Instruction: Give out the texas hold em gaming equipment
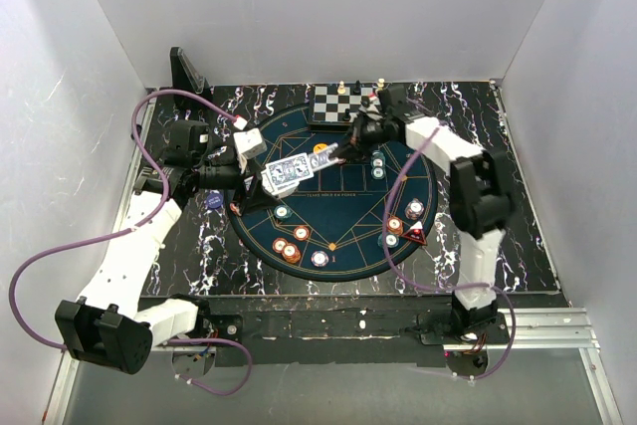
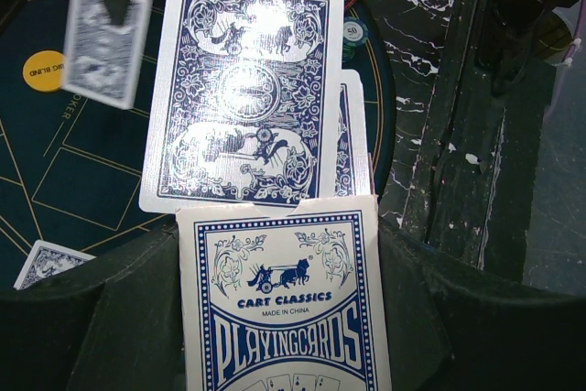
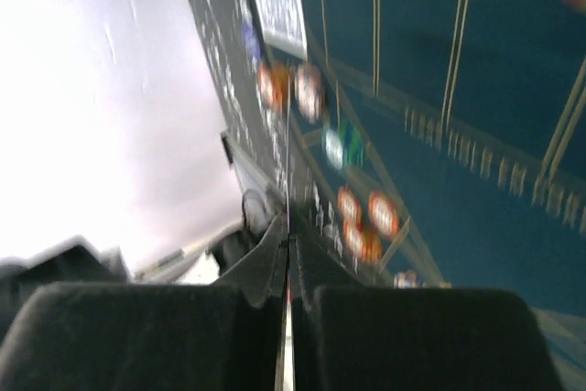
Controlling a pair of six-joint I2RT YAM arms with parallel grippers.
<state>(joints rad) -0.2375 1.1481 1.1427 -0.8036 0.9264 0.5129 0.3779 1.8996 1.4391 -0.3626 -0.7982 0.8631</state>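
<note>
My left gripper (image 2: 275, 318) is shut on a white-and-blue playing card box (image 2: 284, 299), held over the left of the round mat (image 1: 343, 201). Blue-backed cards (image 2: 243, 89) stick out of the box's open end. My right gripper (image 1: 333, 153) is shut on a single card (image 2: 105, 38), lifted just past the box; in the right wrist view only the card's thin edge (image 3: 288, 180) shows between the jaws. A yellow big-blind disc (image 2: 43, 70) lies on the mat beneath it. Orange, teal and white-pink chips (image 1: 301, 233) and a red triangle (image 1: 414, 236) sit round the mat.
A chessboard (image 1: 343, 102) with pieces stands at the back edge, close behind my right arm. One card (image 2: 46, 263) lies face down on the mat. A blue chip (image 1: 214, 201) rests off the mat at the left. White walls close in on three sides.
</note>
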